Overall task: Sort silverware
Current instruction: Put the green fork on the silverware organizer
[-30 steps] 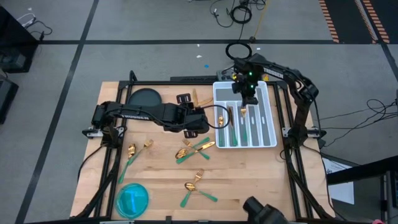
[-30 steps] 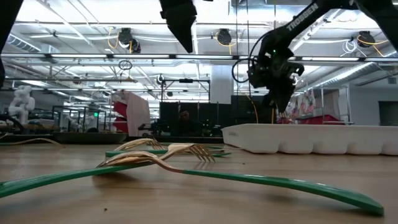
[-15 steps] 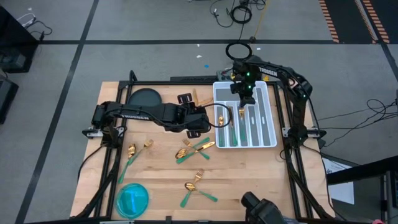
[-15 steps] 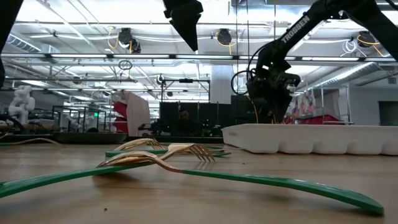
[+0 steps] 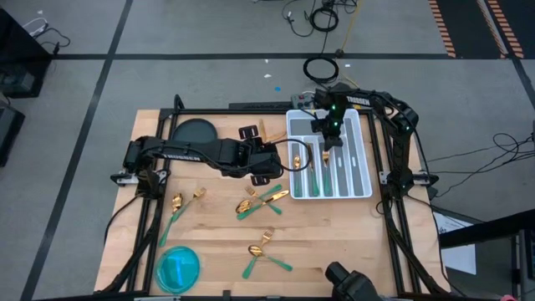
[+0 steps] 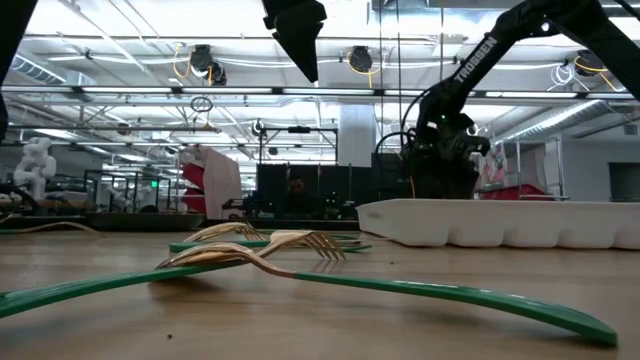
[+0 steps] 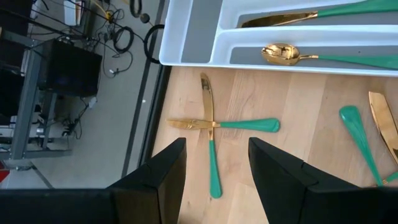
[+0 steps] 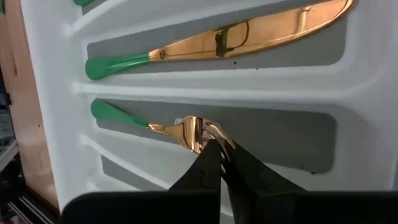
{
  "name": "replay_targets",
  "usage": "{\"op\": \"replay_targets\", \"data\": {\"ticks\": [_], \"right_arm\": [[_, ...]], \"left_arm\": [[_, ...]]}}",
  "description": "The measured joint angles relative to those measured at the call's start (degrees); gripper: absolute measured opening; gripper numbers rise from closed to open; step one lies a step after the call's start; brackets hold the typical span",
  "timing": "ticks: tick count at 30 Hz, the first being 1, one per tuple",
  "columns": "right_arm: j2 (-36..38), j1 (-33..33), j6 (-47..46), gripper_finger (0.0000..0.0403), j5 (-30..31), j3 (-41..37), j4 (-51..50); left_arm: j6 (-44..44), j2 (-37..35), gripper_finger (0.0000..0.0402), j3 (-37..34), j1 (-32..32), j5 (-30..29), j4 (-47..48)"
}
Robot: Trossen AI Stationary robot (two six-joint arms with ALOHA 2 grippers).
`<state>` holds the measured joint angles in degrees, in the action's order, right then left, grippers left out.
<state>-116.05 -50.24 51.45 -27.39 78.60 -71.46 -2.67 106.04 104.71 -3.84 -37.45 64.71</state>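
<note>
The pale wooden table [image 5: 217,242] carries everything. At its far right corner sits the white plastic compartmented tray [image 5: 365,186]; at its far left edge a dark round plate [image 5: 193,131]; at its near left corner a translucent blue round dish [image 5: 178,267].

The left arm reaches across the middle of the table, its left gripper [image 7: 212,168] hanging with fingers parted and empty above two crossed pieces, a gold-bladed, green-handled knife [image 7: 208,138] and a matching fork [image 7: 224,124], lying on the wood just beside the tray's far left corner.

The right gripper [image 8: 214,163] is down inside a middle compartment of the tray, fingers pinched shut on the head of a gold, green-handled piece of silverware [image 8: 149,126], apparently a fork, which lies along that slot. A gold knife with a green handle [image 8: 217,38] lies in the neighbouring slot.

More loose green-handled gold cutlery [image 5: 261,198] is scattered over the table's middle and near side.

The step in hand looks like setting the fork down. To do it well, the piece should lie flat and parallel to the slot walls before the fingers part, and the gripper should rise straight up so the tips do not drag the head over the divider.
</note>
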Motion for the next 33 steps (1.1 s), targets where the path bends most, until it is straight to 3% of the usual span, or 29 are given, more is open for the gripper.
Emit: {"op": "replay_targets", "data": {"ticks": [10,24,33], "right_arm": [[0.0,0.0,-6.8,0.0006,4.2,-0.8,4.9],[0.1,0.2,-10.1,0.0107,5.0,-0.7,6.6],[0.2,0.7,-10.3,0.0137,5.0,-0.7,6.5]], "left_arm": [[0.0,0.0,0.018,0.0,0.0,0.0,-0.3],[0.0,0.0,0.018,0.0,0.0,0.0,-0.3],[0.0,0.0,0.018,0.0,0.0,0.0,-0.4]]}}
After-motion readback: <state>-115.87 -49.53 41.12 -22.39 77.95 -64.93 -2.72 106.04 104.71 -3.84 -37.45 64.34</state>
